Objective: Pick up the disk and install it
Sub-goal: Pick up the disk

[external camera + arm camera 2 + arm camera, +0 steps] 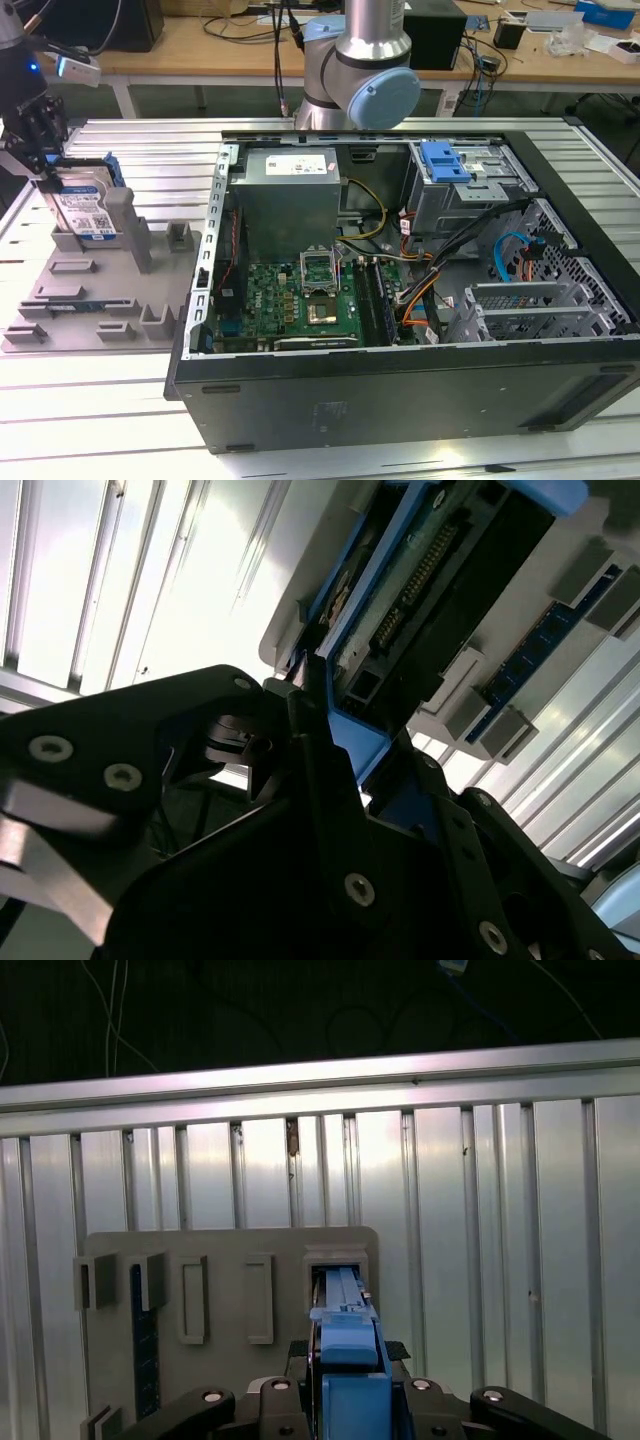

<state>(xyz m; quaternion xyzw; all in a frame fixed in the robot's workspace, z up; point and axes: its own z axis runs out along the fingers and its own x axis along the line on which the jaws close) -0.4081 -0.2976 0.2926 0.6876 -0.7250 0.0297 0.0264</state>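
Over at the exterior view's left, the hand (42, 160) is down on the disk (85, 208), which stands upright on edge in a slot of the grey holder tray (100, 300). The tray lies flat on the ribbed metal desk (90, 420), just beside the open computer case (400, 400). In the first wrist view, the disk's (345, 1345) blue carrier runs straight between the 2 fingers and the hand (345, 1365) is opening to release its edge. The second wrist view shows the disk's (420, 590) connector side, lower end seated in the holder.
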